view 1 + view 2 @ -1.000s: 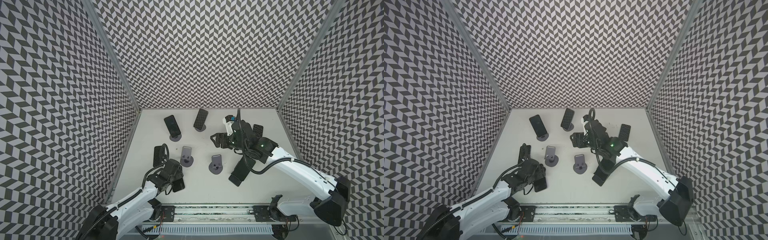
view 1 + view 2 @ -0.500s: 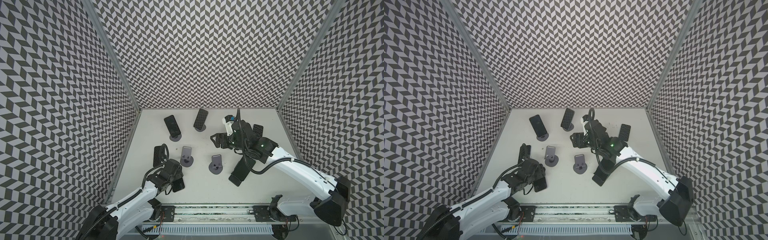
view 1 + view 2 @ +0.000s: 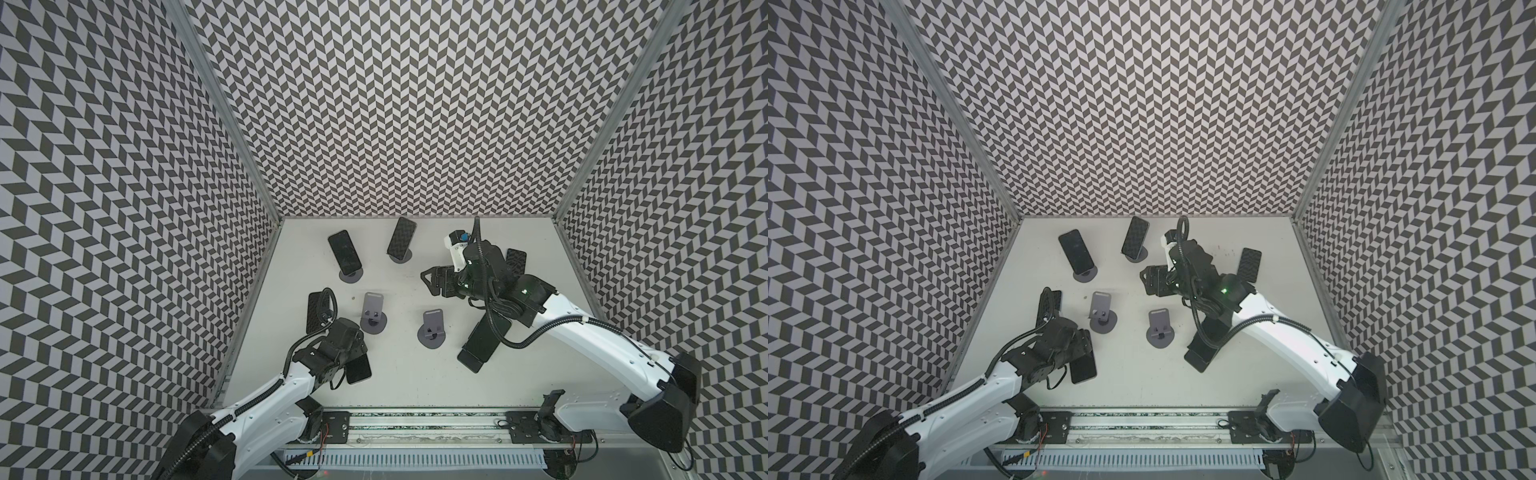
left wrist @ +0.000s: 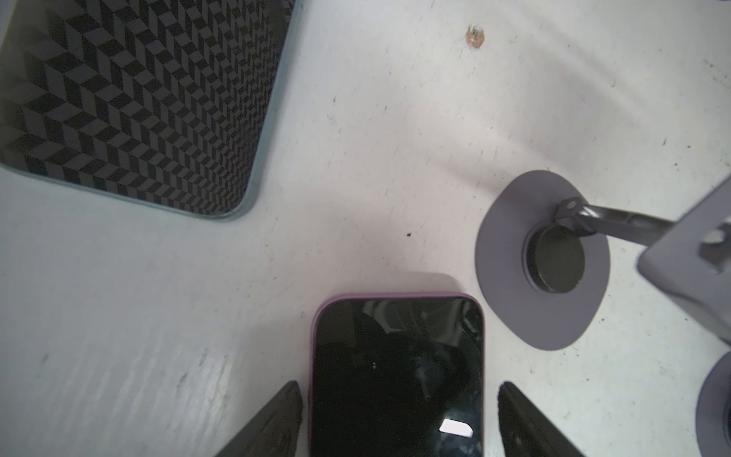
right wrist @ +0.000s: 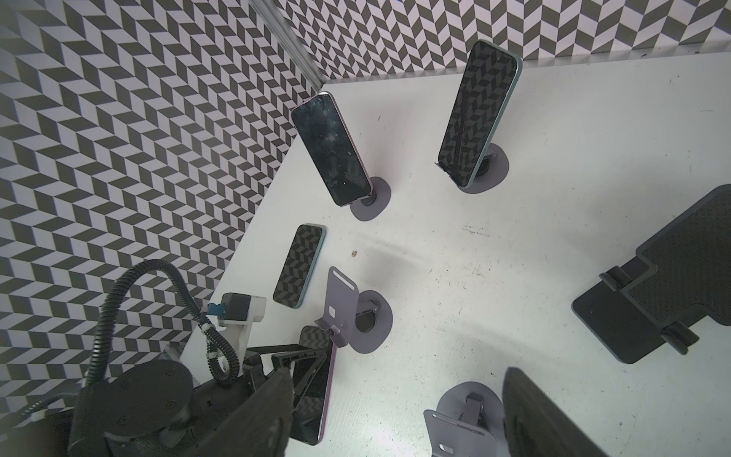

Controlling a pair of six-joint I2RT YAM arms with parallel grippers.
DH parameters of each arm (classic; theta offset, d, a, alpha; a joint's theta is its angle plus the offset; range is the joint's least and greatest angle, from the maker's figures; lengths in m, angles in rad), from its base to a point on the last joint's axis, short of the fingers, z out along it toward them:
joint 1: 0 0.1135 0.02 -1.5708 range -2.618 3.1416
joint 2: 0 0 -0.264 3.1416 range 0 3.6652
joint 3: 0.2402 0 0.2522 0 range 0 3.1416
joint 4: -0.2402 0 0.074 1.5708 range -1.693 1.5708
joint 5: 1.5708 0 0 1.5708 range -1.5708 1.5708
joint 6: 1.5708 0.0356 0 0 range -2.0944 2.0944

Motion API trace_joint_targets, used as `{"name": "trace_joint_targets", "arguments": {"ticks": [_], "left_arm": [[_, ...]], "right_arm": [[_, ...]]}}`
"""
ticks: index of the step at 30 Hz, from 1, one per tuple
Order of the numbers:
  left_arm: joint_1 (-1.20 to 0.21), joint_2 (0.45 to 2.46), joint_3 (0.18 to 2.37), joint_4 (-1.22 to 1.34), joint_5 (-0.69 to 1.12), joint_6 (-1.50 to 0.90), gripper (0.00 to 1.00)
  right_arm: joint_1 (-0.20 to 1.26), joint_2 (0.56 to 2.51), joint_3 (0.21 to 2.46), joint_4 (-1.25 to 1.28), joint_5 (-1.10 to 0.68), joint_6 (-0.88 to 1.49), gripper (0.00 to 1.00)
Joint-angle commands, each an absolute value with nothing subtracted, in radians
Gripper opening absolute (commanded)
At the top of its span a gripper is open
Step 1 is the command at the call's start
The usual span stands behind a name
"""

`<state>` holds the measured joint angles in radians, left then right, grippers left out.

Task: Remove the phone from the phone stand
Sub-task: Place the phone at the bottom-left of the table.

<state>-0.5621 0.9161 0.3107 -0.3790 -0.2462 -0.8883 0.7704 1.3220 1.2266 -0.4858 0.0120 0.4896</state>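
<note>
Phone [image 4: 397, 376], black-screened in a purple case, lies flat on the counter [image 4: 158, 316] beside an empty grey stand [image 4: 542, 261], between the fingers of the left gripper [image 4: 399, 385], wide open and just clear of its edges. Right gripper [image 5: 397, 374] hangs wide apart, empty.

phone [image 3: 344, 250] on its stand [image 3: 351, 275] sits behind a bare stand [image 3: 372, 305], flat phone [image 3: 360, 370] before it.

Three walls [image 3: 415, 104] papered in a black-and-white chevron pattern enclose a white tabletop [image 3: 415, 374], which the wrist views show scuffed and speckled. Aluminium posts [image 3: 222, 104] mark the two rear corners, and a metal rail [image 3: 424, 428] runs along the near edge. Lighting is even, with soft shadows.
</note>
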Motion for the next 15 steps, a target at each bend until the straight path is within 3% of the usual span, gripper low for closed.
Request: {"name": "trace_joint_targets", "arguments": {"ticks": [1,15], "left_arm": [[-0.558,0.916,0.302,-0.410,-0.264,-0.908,0.78],[-0.558,0.907,0.316,-0.441,-0.279,-0.924,0.79]], "right_arm": [[0.776,1.291,1.216,-0.448,0.032,0.483,0.81],[0.776,1.269,1.194,-0.452,0.044,0.478,0.82]]}}
